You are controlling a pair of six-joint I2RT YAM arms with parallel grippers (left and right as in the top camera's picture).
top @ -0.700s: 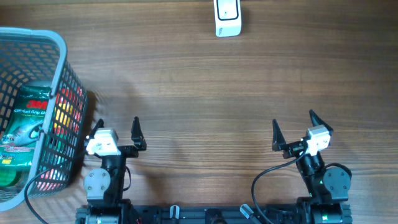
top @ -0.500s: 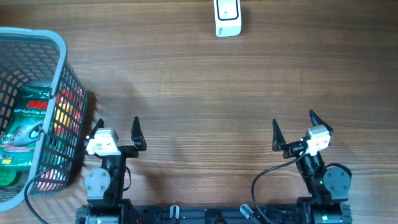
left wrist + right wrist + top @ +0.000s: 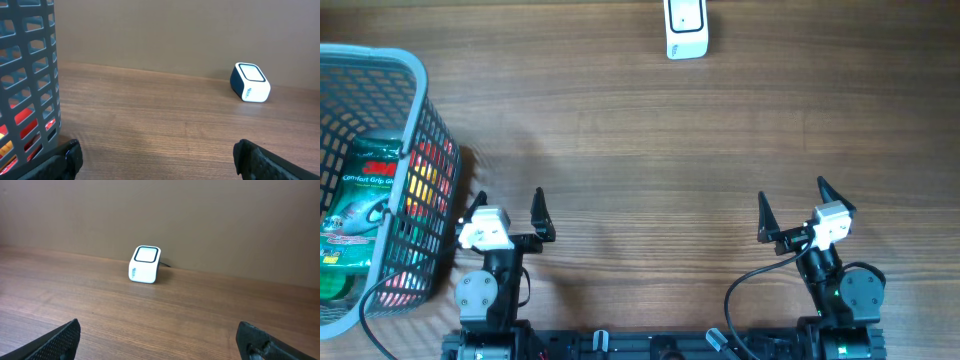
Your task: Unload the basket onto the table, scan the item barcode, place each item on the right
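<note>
Left gripper (image 3: 508, 202) and right gripper (image 3: 791, 194) both wide open, empty; risk: left clips the basket (image 3: 417, 72) wall reaching the green pack (image 3: 358, 190), tipping it.

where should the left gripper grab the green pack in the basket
Come straight down through the open top of the basket with the left gripper; the mesh walls close off every side. The green pack lies label up, so probably pinch one thin edge rather than spanning the broad face.
</note>
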